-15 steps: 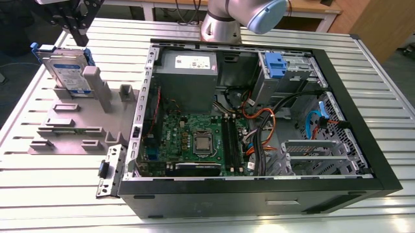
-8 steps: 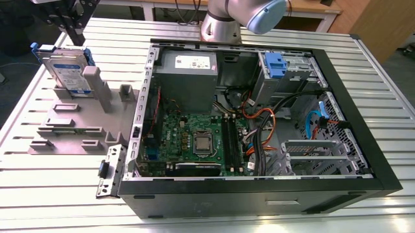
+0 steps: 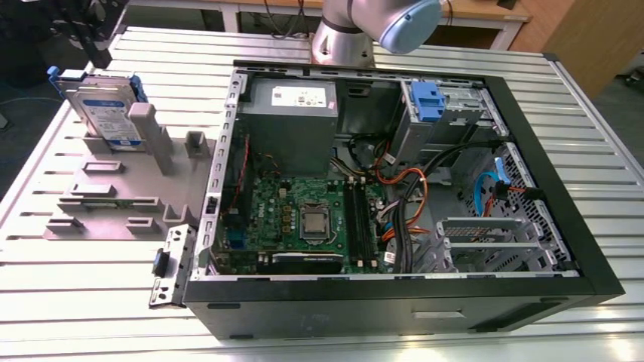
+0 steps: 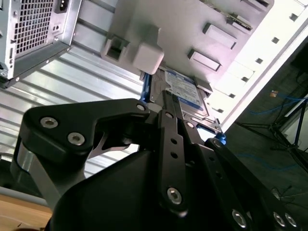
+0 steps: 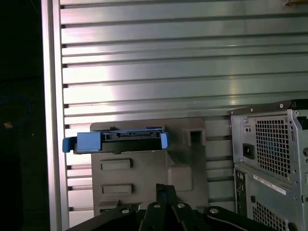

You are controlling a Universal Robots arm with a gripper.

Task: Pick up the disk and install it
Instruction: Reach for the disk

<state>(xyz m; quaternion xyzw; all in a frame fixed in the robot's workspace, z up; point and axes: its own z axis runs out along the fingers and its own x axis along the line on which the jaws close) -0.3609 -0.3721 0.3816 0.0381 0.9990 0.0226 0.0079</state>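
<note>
Standing upright in grey holder [image 3: 121, 197], silver disk [image 3: 105, 113], blue frame, white-and-blue label, pincer [image 5: 165, 187] closed, empty

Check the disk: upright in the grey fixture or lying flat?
Upright. The disk stands on edge in a slot of the grey fixture, outside the open computer case.

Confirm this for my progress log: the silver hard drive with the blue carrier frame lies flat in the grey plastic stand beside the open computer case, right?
Not flat: the exterior view shows the silver hard drive with the blue carrier frame standing upright on edge. It is in the grey plastic stand beside the open black computer case.
</note>
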